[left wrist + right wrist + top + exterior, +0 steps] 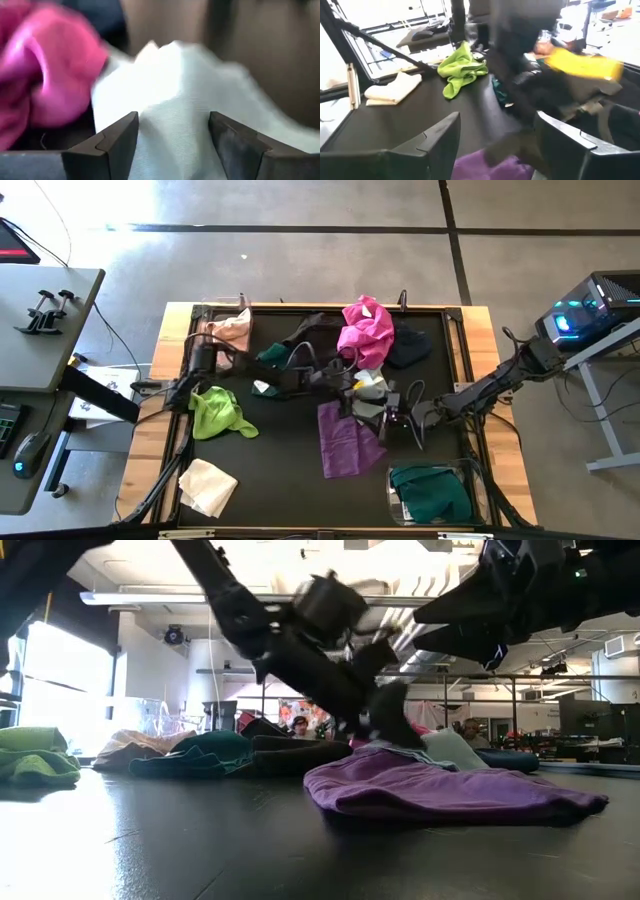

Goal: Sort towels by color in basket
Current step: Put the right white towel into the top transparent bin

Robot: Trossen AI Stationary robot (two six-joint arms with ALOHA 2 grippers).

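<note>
A pale mint towel (pixel 372 381) lies at the table's middle, between the magenta towel (pixel 367 330) and the purple towel (pixel 347 440). My left gripper (pixel 174 142) is open and slants down at it. Its fingers stand on either side of the towel's raised fold (pixel 175 95). My right gripper (pixel 497 150) is open and hangs by the purple towel's far-right edge, touching nothing. Peach (pixel 232 328), dark teal (pixel 274 355), lime green (pixel 218 412), cream (pixel 208 485) and black (pixel 410 348) towels lie spread over the mat. My left gripper's open fingers (pixel 117 142) flank the pale mint towel's raised fold (pixel 150 125), coming at it slanting down from the table's left. Whether they touch the cloth I cannot tell. The towel lies on the mat.
A clear basket (pixel 470 475) at the near right corner holds a dark teal-green towel (pixel 430 492). The two arms come close together at the table's middle. A raised rail (pixel 300 306) runs around the mat. Bare mat (pixel 290 490) shows along the near edge.
</note>
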